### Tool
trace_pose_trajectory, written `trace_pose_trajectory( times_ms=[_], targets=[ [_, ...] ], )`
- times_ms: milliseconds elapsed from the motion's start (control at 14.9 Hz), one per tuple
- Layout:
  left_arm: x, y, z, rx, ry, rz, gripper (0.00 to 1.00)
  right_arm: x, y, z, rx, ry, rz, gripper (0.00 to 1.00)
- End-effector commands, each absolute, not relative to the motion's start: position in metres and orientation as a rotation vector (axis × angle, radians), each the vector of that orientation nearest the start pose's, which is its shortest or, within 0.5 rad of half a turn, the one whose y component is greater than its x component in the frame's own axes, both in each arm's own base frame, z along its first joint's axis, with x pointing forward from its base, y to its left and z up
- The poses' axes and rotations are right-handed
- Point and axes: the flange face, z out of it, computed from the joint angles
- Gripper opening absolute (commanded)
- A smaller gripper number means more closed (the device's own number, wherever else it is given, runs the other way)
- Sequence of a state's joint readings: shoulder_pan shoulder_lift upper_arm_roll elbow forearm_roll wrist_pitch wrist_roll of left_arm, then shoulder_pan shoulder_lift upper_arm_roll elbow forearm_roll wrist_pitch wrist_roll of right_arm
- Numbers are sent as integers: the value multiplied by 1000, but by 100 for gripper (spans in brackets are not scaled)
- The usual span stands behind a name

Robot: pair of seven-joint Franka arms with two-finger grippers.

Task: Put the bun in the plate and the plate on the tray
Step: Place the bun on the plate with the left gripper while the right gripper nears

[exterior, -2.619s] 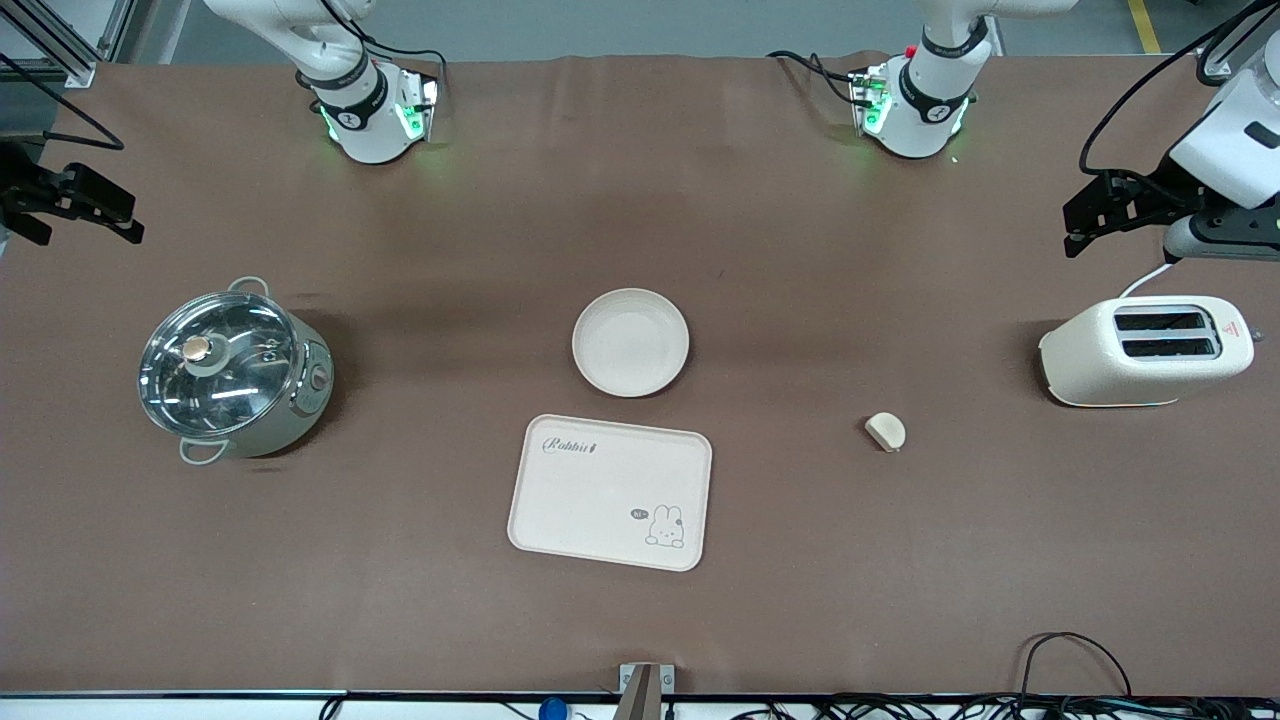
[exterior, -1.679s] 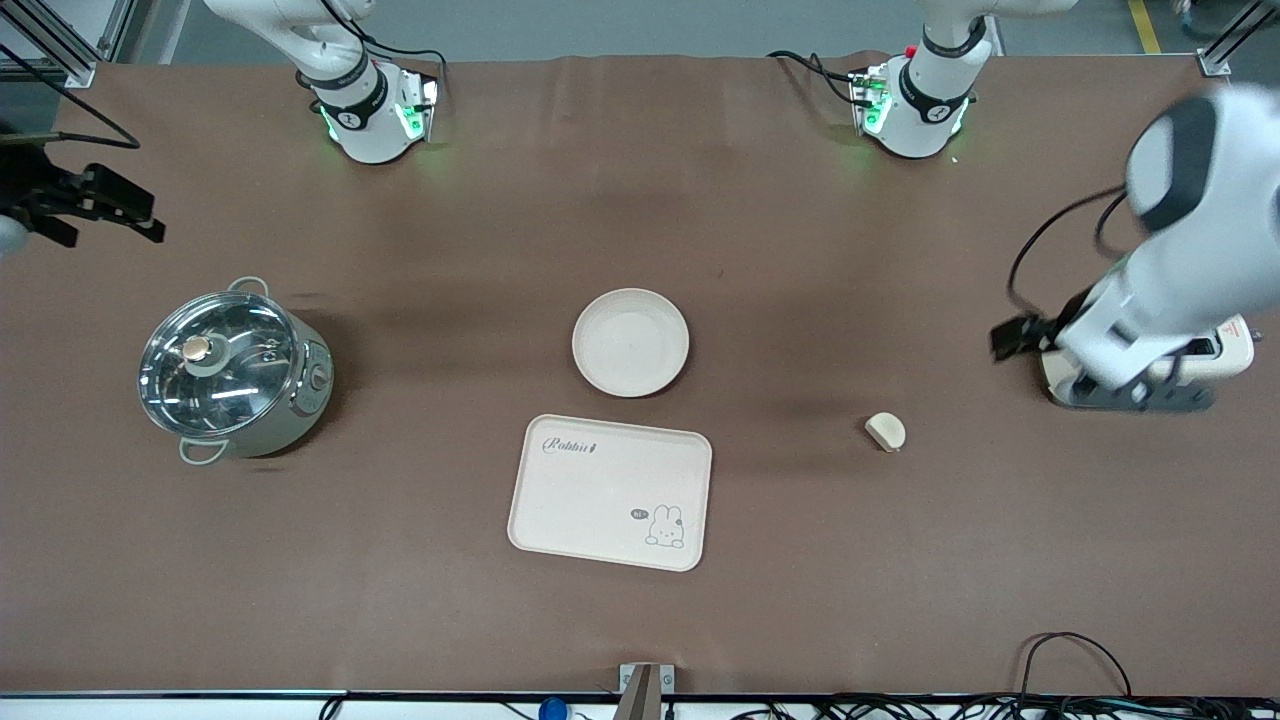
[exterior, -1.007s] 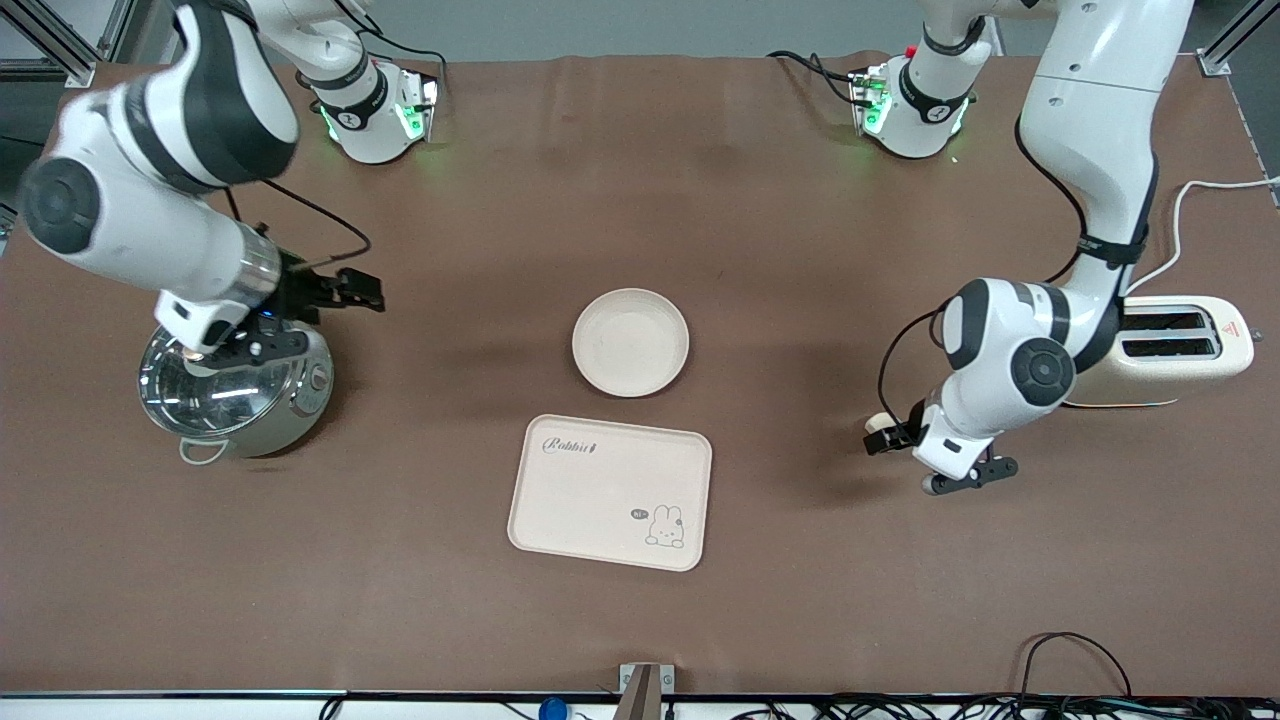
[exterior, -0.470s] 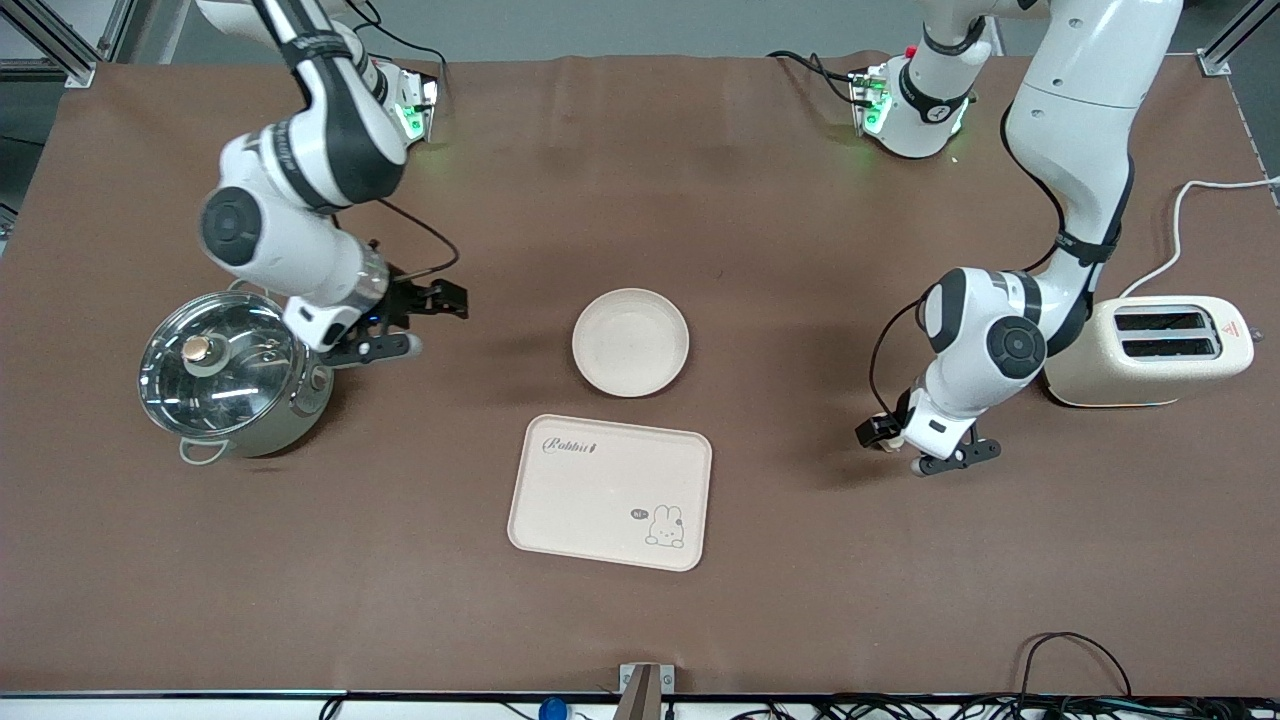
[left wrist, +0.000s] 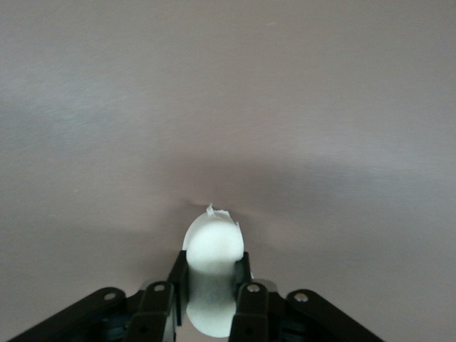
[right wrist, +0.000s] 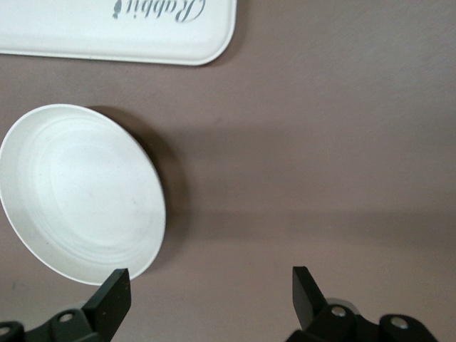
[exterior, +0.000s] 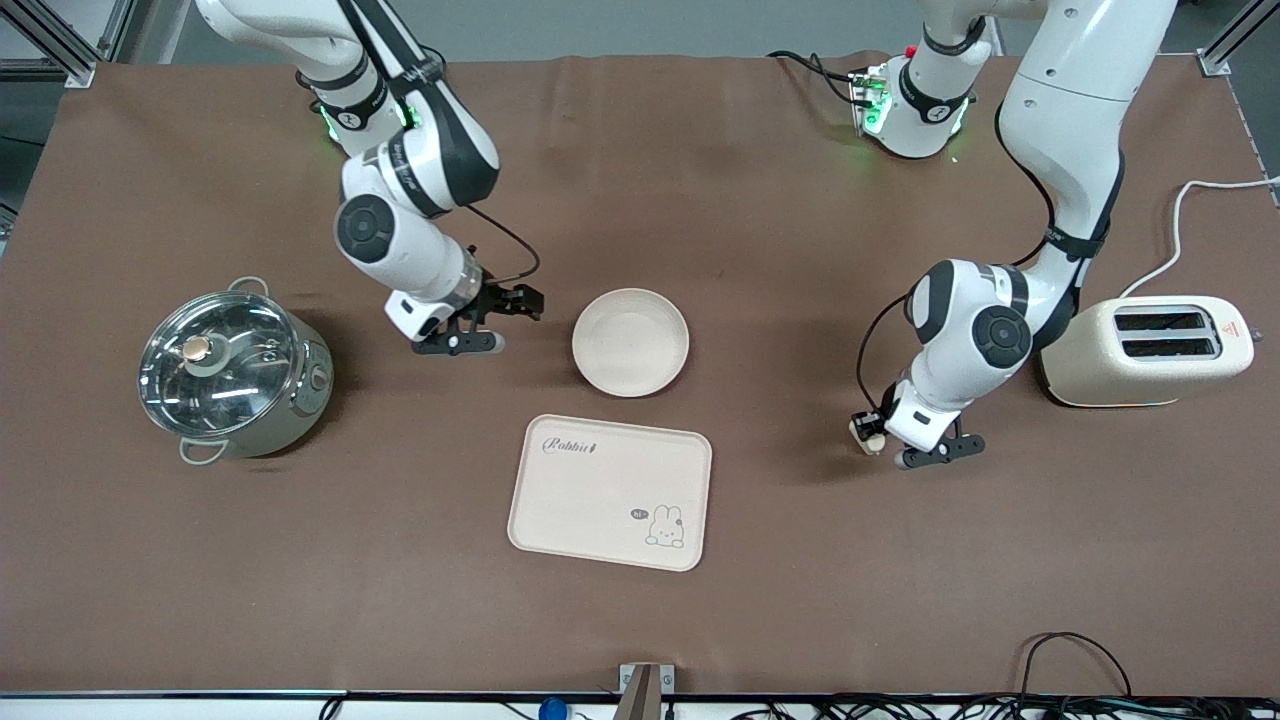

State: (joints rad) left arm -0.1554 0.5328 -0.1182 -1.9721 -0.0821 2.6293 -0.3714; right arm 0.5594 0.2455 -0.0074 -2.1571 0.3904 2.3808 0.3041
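The bun point(exterior: 866, 431) is a small cream lump pinched between the fingers of my left gripper point(exterior: 870, 430), low over the table between the tray and the toaster. In the left wrist view the bun point(left wrist: 213, 246) sits squeezed between the two fingers of the left gripper point(left wrist: 211, 274). The round cream plate point(exterior: 630, 342) lies empty on the table, farther from the camera than the Rabbit tray point(exterior: 610, 491). My right gripper point(exterior: 515, 300) is open and empty, low beside the plate toward the right arm's end. The right wrist view shows the plate point(right wrist: 82, 192), the tray's edge point(right wrist: 114, 32) and the open right gripper point(right wrist: 210, 285).
A steel pot with a glass lid point(exterior: 235, 372) stands toward the right arm's end of the table. A cream toaster point(exterior: 1148, 350) with a white cable stands toward the left arm's end. The brown mat point(exterior: 640, 620) covers the table.
Both arms swung in from the table's ends. The left gripper came down and shut on the bun, shifting it slightly toward the tray. The right gripper moved past the pot to beside the plate.
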Motion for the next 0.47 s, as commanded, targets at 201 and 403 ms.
trace_pose_trajectory(
  times_ms=[201, 403],
  targets=[
    [593, -337, 285, -3298, -184, 31, 0, 462, 334, 243, -2889, 117, 170, 100],
    [552, -420, 258, -3281, -313, 115, 0, 462, 341, 223, -2900, 154, 151, 100]
  ],
)
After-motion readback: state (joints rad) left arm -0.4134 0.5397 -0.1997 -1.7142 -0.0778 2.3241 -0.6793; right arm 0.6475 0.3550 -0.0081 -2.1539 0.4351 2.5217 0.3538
